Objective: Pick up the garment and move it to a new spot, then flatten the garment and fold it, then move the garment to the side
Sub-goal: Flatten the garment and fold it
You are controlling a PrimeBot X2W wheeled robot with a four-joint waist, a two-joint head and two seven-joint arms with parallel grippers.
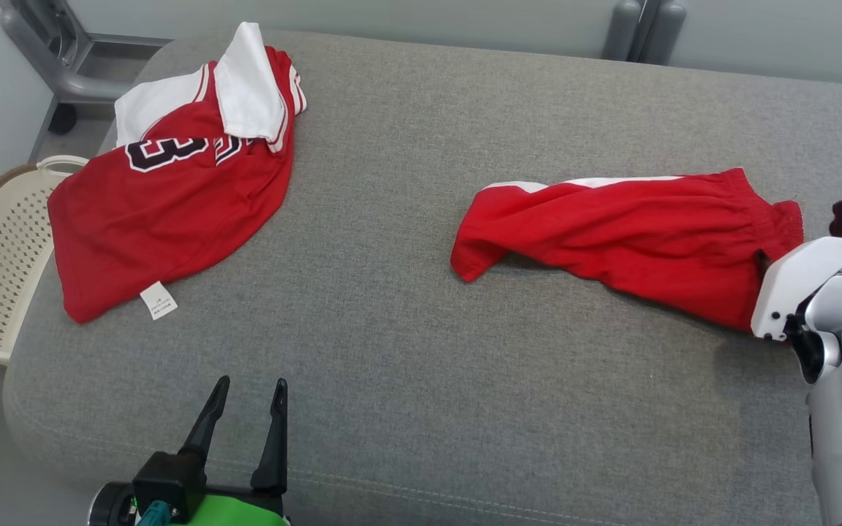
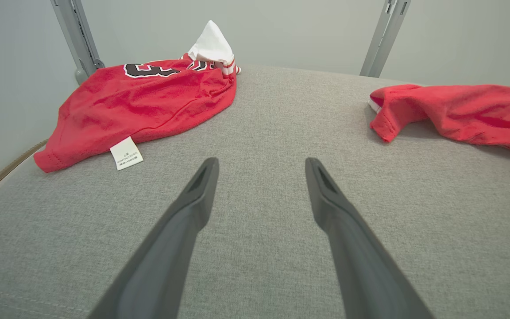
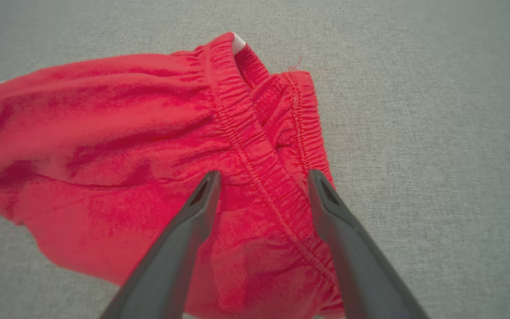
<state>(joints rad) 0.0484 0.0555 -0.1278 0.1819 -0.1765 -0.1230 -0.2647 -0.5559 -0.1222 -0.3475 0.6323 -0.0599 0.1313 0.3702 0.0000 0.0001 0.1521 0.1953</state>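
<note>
Left claw [image 1: 252, 381] spread and empty over bare cushion [image 1: 392, 292], nearer and left of the shorts [image 1: 633, 226]. Right claw [image 3: 264, 175] spread; I see its fingers either side of the shorts' waistband, contact unclear. Shorts lie crumpled. Jersey [image 1: 172, 212] far left of the shorts.

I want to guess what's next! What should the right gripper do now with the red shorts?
Probably lower the right gripper and close on the waistband: its open fingers straddle that elastic edge of the shorts, but nothing is gripped yet.
</note>
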